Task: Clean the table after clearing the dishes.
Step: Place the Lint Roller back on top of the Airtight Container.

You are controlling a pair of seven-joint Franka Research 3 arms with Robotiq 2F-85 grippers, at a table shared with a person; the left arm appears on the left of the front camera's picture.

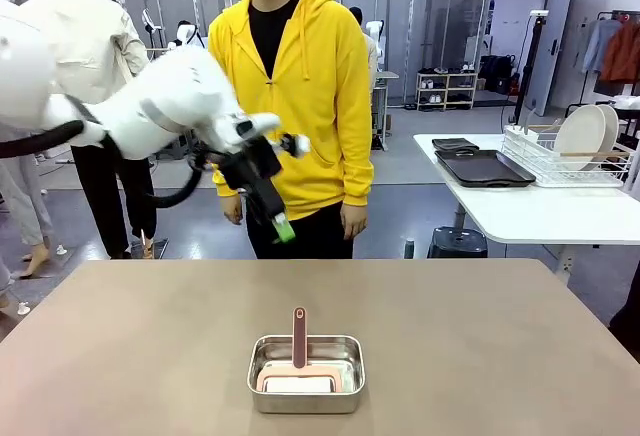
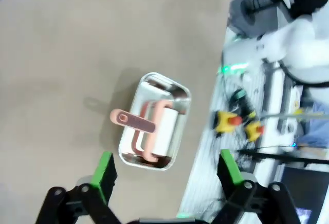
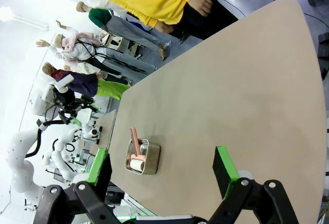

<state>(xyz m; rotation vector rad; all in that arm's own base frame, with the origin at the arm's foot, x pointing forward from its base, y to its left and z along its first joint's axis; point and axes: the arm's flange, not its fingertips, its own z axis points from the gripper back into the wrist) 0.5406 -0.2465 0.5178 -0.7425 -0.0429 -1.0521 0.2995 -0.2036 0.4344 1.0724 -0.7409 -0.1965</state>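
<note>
Greyish-brown table (image 1: pixel 480 336) bare but for a steel tin (image 1: pixel 306 373) at the middle of its near edge, holding a pink-handled roller (image 1: pixel 299 341). Plates (image 1: pixel 588 134) and dark trays (image 1: pixel 483 166) on the white side table (image 1: pixel 530 211), far right. Left gripper (image 2: pixel 167 175) and right gripper (image 3: pixel 163 170) both spread wide, holding nothing; no legible writing.

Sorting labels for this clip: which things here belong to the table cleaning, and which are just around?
Job:
the table
steel tin holding a pink-handled roller
left gripper, open
right gripper, open

Just around:
white side table
dark trays
rack of plates
</note>
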